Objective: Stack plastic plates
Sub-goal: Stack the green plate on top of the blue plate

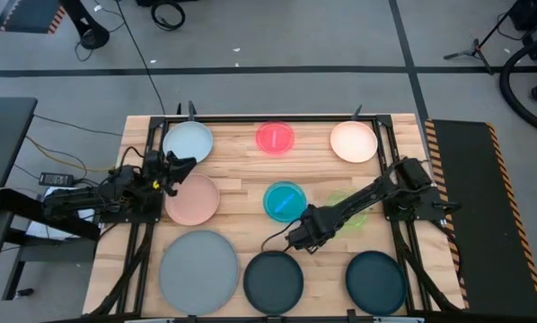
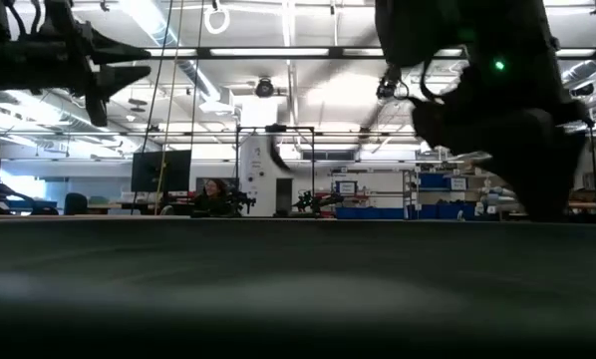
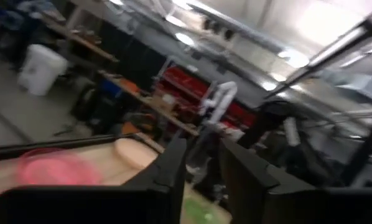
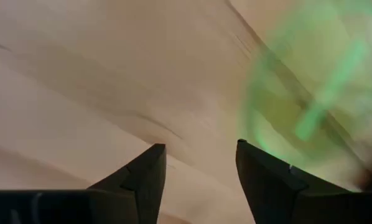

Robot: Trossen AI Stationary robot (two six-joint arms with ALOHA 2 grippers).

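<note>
Several round plastic plates lie flat and apart on the wooden table (image 1: 242,170): pale blue-grey (image 1: 189,142), red (image 1: 276,137), cream (image 1: 353,141), salmon pink (image 1: 193,199), cyan (image 1: 285,201), large grey (image 1: 199,272) and two dark teal (image 1: 273,281) (image 1: 376,281). A lime green plate (image 1: 345,215) shows partly under my right arm. My right gripper (image 1: 294,240) (image 4: 198,149) points steeply down over bare wood, open, beside the lime green plate (image 4: 310,106). My left gripper (image 1: 180,166) (image 3: 203,152) is raised at the table's left side, between the pale blue-grey and salmon pink plates, open with nothing in it.
Black frame rails run along the table's left and right sides (image 1: 141,260) (image 1: 410,260). A black mat with striped edges (image 1: 462,206) lies right of the table. A person sits at a desk (image 2: 216,191) far off in the room behind.
</note>
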